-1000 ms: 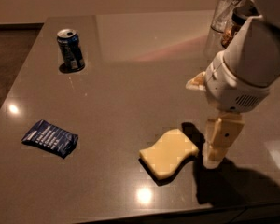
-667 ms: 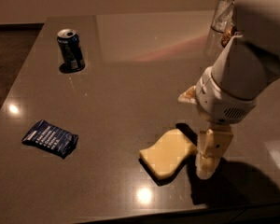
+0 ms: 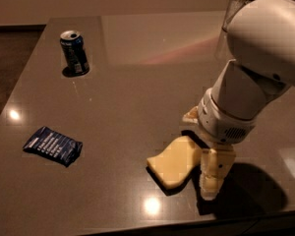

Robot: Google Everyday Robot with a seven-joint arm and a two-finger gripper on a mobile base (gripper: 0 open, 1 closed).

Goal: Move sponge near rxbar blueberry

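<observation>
— How wide is the gripper (image 3: 199, 154), and has it got hold of anything?

— Its jaws are spread wide. One pale, blocky finger (image 3: 214, 173) stands with its tip down on the table (image 3: 137, 68) at about 5 o'clock from the centre. The other shows only as a pale tip at 12 o'clock of the first, beyond the white, rounded wrist of the arm (image 3: 255, 68). Nothing is pinched between them.

— And the sponge?

— The sponge (image 3: 174, 162) lies flat at about 9 o'clock of the near finger, with its right end reaching in between the two fingers. I cannot tell whether either finger touches it.

— What is it like?

— It is a pale yellow, soft-looking slab with wavy sides, and it casts a dark shadow along its lower edge.

— Where is the rxbar blueberry?

— The rxbar blueberry (image 3: 52, 145) is well apart from the sponge, at about 9 o'clock of it near the table's left edge. It is a flat, dark blue crinkled wrapper with white lettering.

— Anything else?

— A blue drink can (image 3: 74, 52) stands upright at 11 o'clock of the sponge. A clear glass (image 3: 241, 1) stands at the far right behind the arm. The tabletop is smooth, grey-brown and glossy, with bright spots of light on it.
</observation>
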